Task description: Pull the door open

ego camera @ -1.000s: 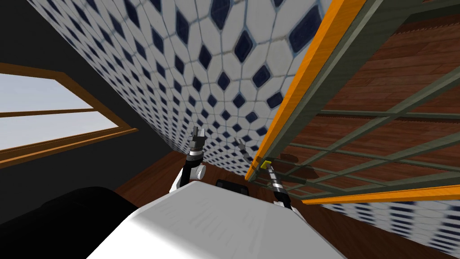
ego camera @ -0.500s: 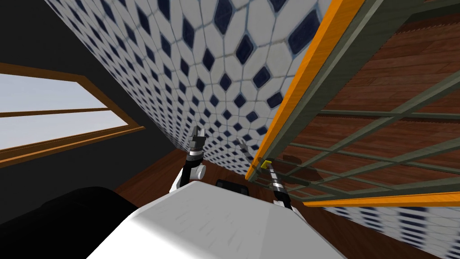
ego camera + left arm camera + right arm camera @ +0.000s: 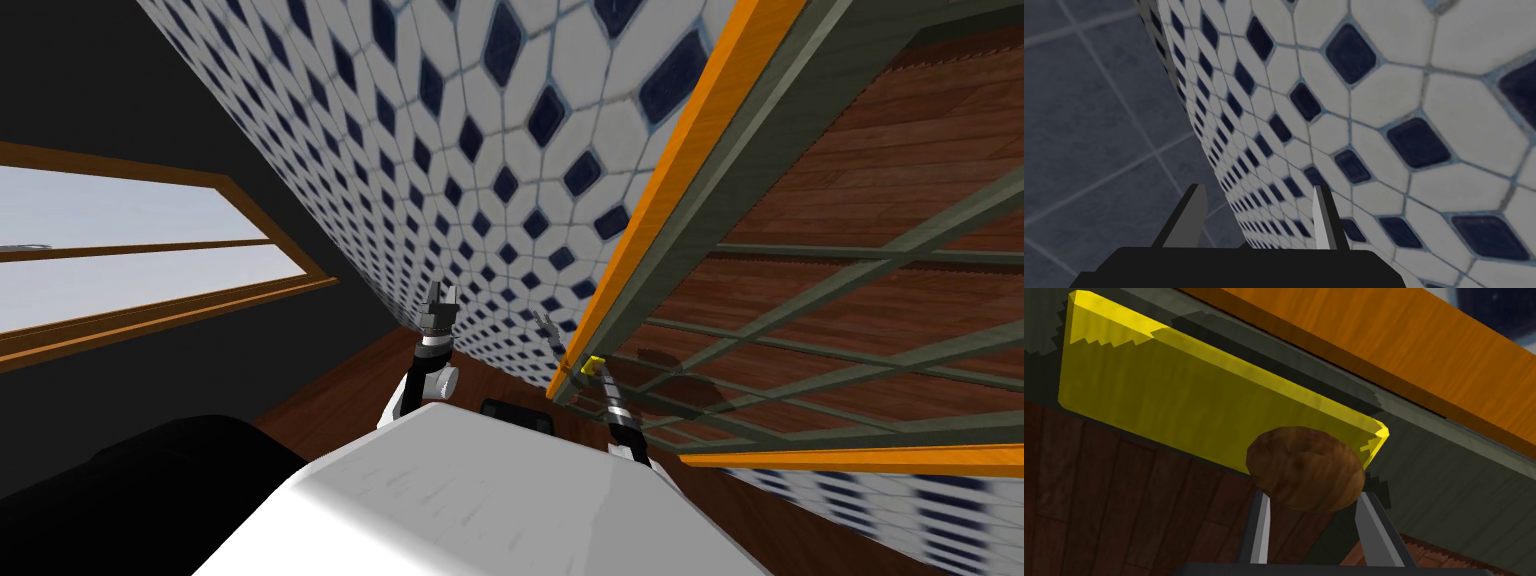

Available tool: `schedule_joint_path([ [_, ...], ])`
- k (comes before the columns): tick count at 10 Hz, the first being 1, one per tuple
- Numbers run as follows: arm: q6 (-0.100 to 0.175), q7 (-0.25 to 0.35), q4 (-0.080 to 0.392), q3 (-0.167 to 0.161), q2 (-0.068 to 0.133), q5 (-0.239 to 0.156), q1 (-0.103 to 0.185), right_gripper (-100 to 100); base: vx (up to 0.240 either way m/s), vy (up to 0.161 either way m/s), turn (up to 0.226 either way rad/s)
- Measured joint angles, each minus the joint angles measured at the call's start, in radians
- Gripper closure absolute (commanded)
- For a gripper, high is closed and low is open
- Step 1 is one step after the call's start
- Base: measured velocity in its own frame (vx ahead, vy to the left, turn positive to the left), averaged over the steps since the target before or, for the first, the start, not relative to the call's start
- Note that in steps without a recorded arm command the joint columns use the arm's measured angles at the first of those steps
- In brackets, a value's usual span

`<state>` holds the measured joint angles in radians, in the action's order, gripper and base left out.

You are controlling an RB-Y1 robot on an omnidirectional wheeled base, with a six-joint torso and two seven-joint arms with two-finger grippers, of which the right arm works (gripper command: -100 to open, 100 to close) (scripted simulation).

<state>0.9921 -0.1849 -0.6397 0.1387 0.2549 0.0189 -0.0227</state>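
The door (image 3: 745,165) has a grey-green lattice with panes and hangs in an orange frame (image 3: 672,175). At its edge sits a yellow plate (image 3: 1174,383) carrying a round brown knob (image 3: 1306,468). My right gripper (image 3: 1313,494) is shut on that knob, one finger pressed to each side. In the head view the right gripper (image 3: 593,368) reaches up to the yellow plate (image 3: 592,362) at the door's lower corner. My left gripper (image 3: 441,292) is raised beside the tiled wall, and its fingers (image 3: 1196,210) stand open around nothing.
A wall of white and dark blue tiles (image 3: 480,150) runs close on the left of the door frame. A wood-framed window (image 3: 150,250) lies further left in a dark wall. Brown wooden floor (image 3: 335,385) shows below the arms.
The whole head view has slid: window and tiled wall drifted rightward, so I have turned or moved. My right gripper stays on the knob, and the left arm holds its pose.
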Motion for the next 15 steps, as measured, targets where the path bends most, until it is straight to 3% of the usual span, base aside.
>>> schedule_joint_path([
  [6,-0.001,0.141,0.019,-0.021,0.002,-0.066,0.013,100,-0.041,-0.019,0.065],
  [7,-0.016,0.166,-0.004,-0.024,0.002,-0.079,0.002,100,-0.07,-0.03,0.128],
  [9,-0.01,0.216,0.022,-0.032,0.001,-0.106,0.017,100,-0.045,-0.024,0.054],
  [12,-0.033,0.285,-0.007,-0.044,0.0,-0.14,0.002,100,-0.037,-0.016,0.057],
  [14,-0.027,0.331,0.01,-0.051,0.005,-0.16,0.011,100,-0.052,-0.02,0.084],
  [15,-0.035,0.361,-0.003,-0.058,0.005,-0.178,0.001,100,-0.045,-0.023,0.046],
])
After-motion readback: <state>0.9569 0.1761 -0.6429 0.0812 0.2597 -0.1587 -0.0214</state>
